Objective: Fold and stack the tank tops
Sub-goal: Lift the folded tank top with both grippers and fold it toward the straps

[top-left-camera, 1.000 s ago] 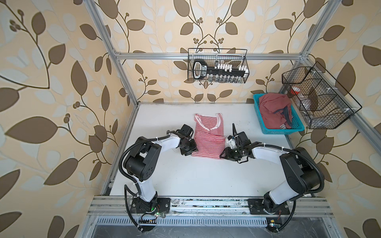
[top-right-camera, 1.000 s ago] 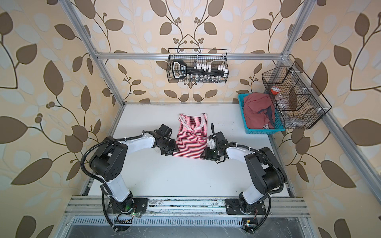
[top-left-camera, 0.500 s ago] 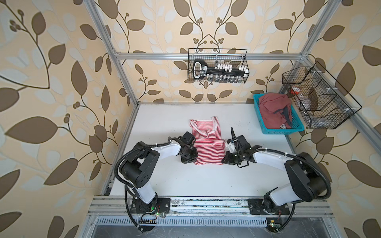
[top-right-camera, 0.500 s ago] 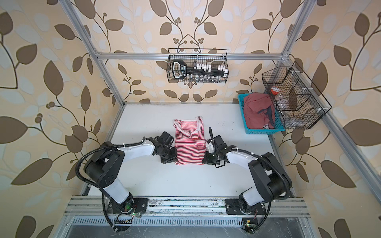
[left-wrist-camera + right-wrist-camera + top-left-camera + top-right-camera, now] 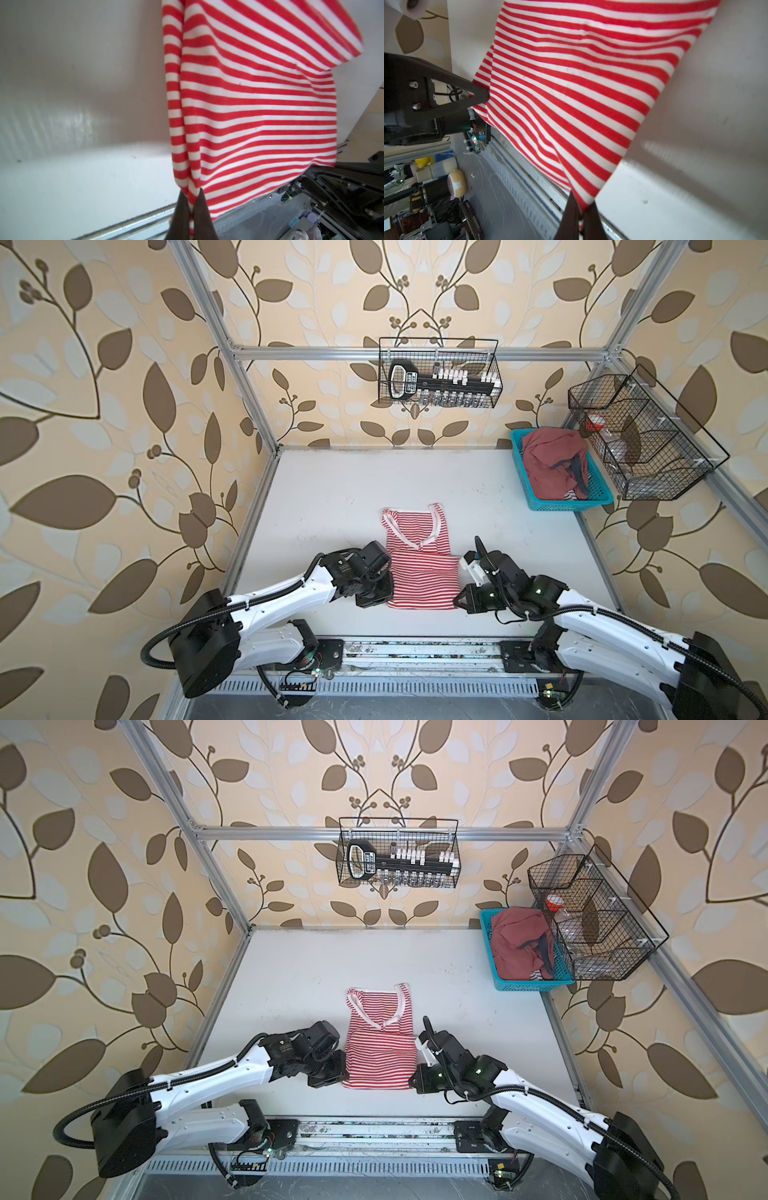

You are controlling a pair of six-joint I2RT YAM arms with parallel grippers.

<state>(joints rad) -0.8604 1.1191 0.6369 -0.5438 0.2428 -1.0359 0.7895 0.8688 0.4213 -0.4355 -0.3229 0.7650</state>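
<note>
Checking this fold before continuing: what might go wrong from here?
The left tool and right tool each pinch only a small corner of the striped tank top, so it may slip free. The gripped edge sits near the front rail and might snag. The strap end lies loose and could drag.

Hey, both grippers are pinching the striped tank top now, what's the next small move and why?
Probably lift both corners together and carry them toward the shoulder straps. The left gripper and right gripper are each shut on a near hem corner of the striped tank top, whose far end lies flat on the table.
</note>
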